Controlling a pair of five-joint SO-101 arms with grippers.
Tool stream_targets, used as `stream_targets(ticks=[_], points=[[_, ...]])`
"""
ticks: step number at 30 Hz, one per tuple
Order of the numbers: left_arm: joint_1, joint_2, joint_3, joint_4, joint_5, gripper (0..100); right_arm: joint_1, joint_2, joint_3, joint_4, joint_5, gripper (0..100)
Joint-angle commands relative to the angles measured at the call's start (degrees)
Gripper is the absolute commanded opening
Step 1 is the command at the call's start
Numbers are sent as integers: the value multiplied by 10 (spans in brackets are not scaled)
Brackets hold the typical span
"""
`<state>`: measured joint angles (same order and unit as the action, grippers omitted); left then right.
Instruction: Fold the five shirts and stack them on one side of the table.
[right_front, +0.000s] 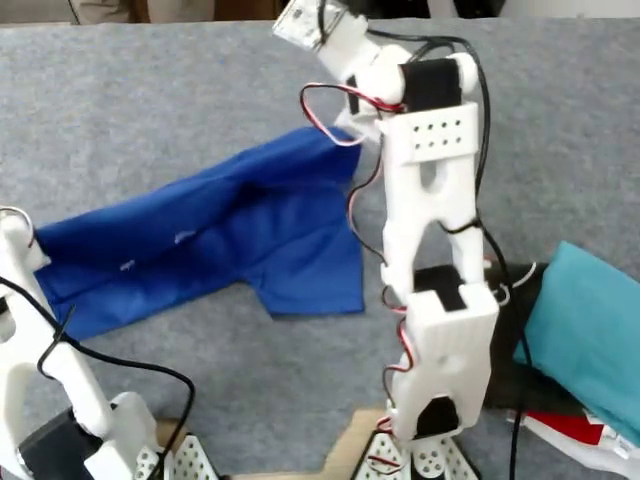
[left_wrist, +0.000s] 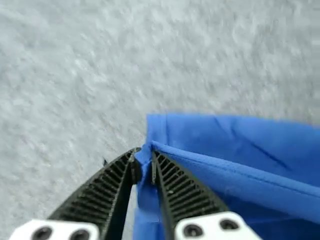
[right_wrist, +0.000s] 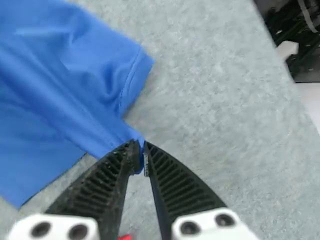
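At the left and far ends of the blue shirt (right_front: 220, 240), the left gripper (left_wrist: 144, 161) and right gripper (right_wrist: 140, 154) are each clamped on a thin edge, which uneven pulling could slip free.

Five cloth items in all: one blue shirt (right_front: 220, 250) at middle left, and at the right edge one teal garment (right_front: 585, 320), one black garment, one red garment and one white garment. Two arms, the left arm (right_front: 50, 380) and the right arm (right_front: 430, 230). Two grippers, the left gripper (left_wrist: 143, 162) and the right gripper (right_wrist: 140, 150).
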<state>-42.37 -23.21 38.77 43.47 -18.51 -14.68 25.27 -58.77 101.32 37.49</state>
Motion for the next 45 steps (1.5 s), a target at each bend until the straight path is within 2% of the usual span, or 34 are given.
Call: stream_targets(ticks=[1, 4, 9, 13, 15, 18, 24, 29, 35, 45], points=[[-16, -13, -41, -31, -4, 19, -15, -89, 72, 8, 8, 4], [-7, -9, -110, -45, -2, 19, -16, -122, 138, -8, 4, 4], [45, 44, -202, -88, -1, 19, 10, -133, 221, -89, -18, 4], [55, 102, -212, -93, 0, 19, 17, -136, 255, -95, -18, 4], [51, 109, -203, -70, -4, 19, 21, -136, 263, -98, -18, 4], [42, 109, -169, -10, -5, 19, 33, -133, 264, -98, -18, 4], [33, 54, -60, 40, -86, 19, 34, -136, 267, -94, 3, 4], [22, -66, 81, 19, -108, 19, 33, -132, 268, -69, 3, 4], [1, -160, 229, -71, -116, 19, 33, -154, 352, -70, 35, 4], [-8, -160, 233, -83, -113, 19, 14, -320, 660, -193, 71, 4]])
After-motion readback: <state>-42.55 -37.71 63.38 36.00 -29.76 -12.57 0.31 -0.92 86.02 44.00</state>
